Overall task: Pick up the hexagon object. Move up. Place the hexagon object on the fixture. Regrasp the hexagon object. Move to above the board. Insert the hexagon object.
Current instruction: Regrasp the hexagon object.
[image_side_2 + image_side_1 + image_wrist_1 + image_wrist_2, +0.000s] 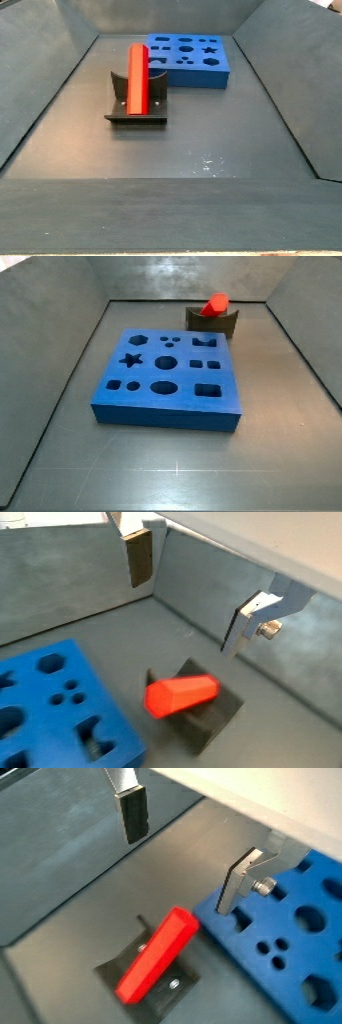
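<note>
In both wrist views the gripper (187,597) hung above the floor with its jaws wide apart and nothing between them: one silver finger (130,808) with its dark pad sat to one side, its mate (241,880) well clear on the other, and only bare grey floor showed in the gap. Below and beyond the fingers lay the red bar (158,954), resting tilted on the fixture (150,980), its lower end near the base plate and its hexagonal end (179,695) raised. The gripper (185,853) was apart from the bar, not touching it. In a side view the bar (136,76) leaned against the upright of the fixture (138,105), which stood on the floor just in front of the board (187,58). In a side view the board (170,377) lay flat in the middle of the bin, its cut-outs all empty as far as the small picture showed, with the fixture (214,322) and bar (214,304) just behind its far right corner. The gripper did not appear in either side view.
</note>
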Robot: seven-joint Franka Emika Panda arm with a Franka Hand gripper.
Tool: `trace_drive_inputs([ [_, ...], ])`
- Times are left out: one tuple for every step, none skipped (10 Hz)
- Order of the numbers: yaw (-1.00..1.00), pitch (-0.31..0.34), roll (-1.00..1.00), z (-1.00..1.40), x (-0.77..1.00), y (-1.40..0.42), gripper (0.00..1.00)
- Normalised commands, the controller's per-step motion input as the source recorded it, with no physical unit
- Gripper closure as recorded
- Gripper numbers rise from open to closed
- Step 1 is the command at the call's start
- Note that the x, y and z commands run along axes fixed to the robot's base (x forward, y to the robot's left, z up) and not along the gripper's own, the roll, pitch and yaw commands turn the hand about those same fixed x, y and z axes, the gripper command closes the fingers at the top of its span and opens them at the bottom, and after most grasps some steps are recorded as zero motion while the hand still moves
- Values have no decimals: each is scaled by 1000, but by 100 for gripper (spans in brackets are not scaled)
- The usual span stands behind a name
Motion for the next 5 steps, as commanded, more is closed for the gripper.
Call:
trace_drive_inputs([
  [25, 55, 1000, -1, 40, -23, 0],
  [31, 71, 1000, -3, 57, -28, 0],
  [38, 92, 1000, -2, 75, -33, 0],
  [47, 113, 1000, -6, 88, -35, 0],
  [59, 136, 1000, -7, 100, -41, 0],
])
